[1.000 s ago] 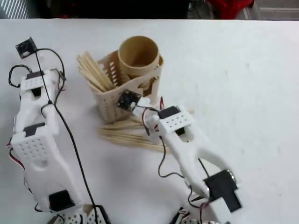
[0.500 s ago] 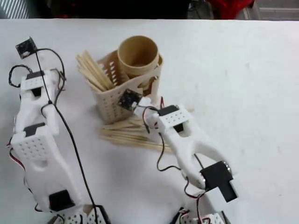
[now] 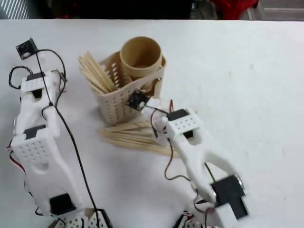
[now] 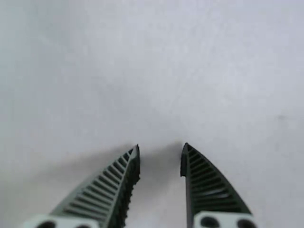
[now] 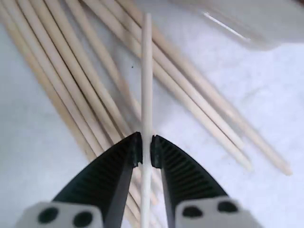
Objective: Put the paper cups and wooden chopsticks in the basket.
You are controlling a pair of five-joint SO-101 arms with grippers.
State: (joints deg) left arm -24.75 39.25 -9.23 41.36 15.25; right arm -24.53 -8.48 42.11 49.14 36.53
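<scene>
Item, right gripper (image 5: 146, 142): closed on a single wooden chopstick (image 5: 147, 71), which is pinched near one end. We record its long axis in line with the fingers, running straight forward out of the claw and crossing at an angle over the loose chopsticks (image 3: 128, 135) that lie flat on the table (image 3: 247, 71). Item, basket (image 3: 111, 107): it stands just beyond that pile, on the far side from the arm bases and close ahead of the right gripper. It already holds a paper cup (image 3: 141, 57) and a bundle of standing chopsticks (image 3: 95, 71). We judge that the held stick points at the basket's wall, not over its rim. The coming move therefore turns on raising the stick and tipping it toward upright before it goes in. Item, left gripper (image 4: 160, 152): fingers parted, holding nothing, over bare table, well apart from pile and basket. The right arm is the nearer.
</scene>
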